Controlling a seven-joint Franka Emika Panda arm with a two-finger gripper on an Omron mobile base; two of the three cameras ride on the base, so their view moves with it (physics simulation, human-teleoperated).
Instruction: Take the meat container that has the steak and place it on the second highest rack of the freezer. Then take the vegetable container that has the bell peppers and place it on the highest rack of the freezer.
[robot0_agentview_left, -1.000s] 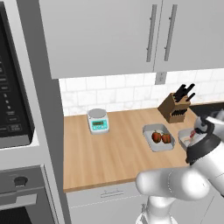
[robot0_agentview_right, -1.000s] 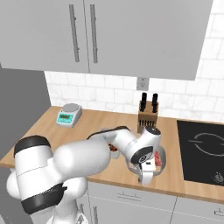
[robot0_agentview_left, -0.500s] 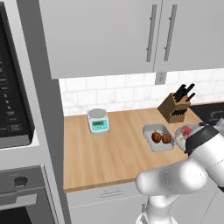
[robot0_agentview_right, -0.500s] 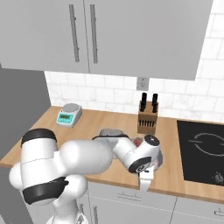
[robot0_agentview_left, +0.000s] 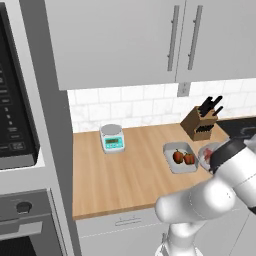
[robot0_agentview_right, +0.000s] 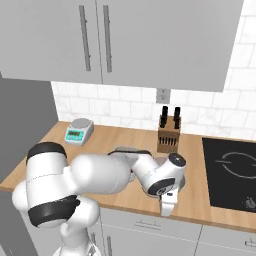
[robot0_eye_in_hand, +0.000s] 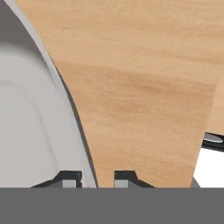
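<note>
A kitchen scene centred on a wooden desk (robot0_agentview_left: 125, 170) under grey wall cabinets (robot0_agentview_left: 150, 40). The landmark here is the knife block (robot0_agentview_left: 200, 122), standing at the back of the desk against the white tiled wall.

In front of the knife block and a little to its left lies a grey vegetable container (robot0_agentview_left: 180, 157) holding the two red bell peppers (robot0_agentview_left: 183, 157). Just to the right of that container, also in front of the knife block, sits the meat container (robot0_agentview_left: 206, 154); the steak (robot0_agentview_left: 207, 152) shows inside it as a patch of red, partly covered by the robot's white arm (robot0_agentview_left: 210, 200), which bends over it. Well to the left of the knife block, near the wall, stands a small kitchen scale (robot0_agentview_left: 112, 137) with a green display. To the right of the knife block lies a black cooktop (robot0_agentview_right: 232, 172).

In the hand view, the gripper (robot0_eye_in_hand: 97, 178) sits low over the desk. Its jaws stand close together, one on each side of the thin grey rim of the meat container, pinching that rim.
</note>
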